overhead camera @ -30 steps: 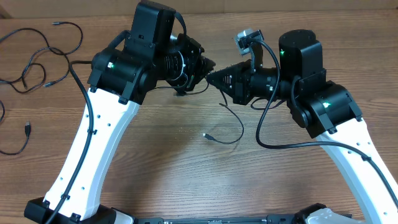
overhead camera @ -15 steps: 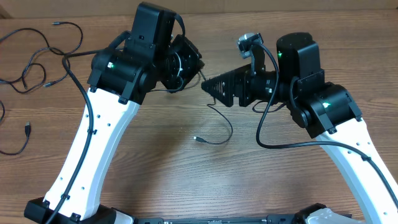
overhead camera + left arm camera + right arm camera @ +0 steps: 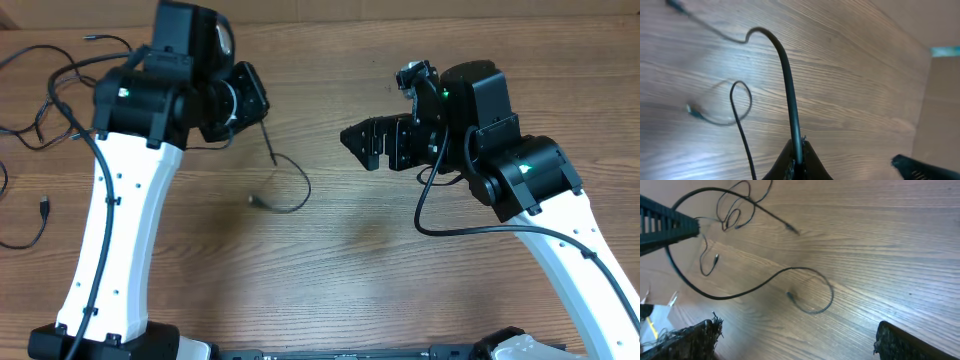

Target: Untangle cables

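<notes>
Tool (image 3: 799, 342) jaws wide apart; looped cable (image 3: 805, 268) on table (image 3: 885, 250).

Bare brown wood-grain table (image 3: 340, 285), lightly streaked

**Legible markings: none**

All three views checked: overhead, left wrist, right wrist. No text, label, brand, number or sign can be read on any surface. Any markings are too small or blurred to make out.

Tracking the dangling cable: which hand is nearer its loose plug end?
Left. The left hand is just beyond the plug end, shut on its cable; the right hand stands open, farther right.
</notes>
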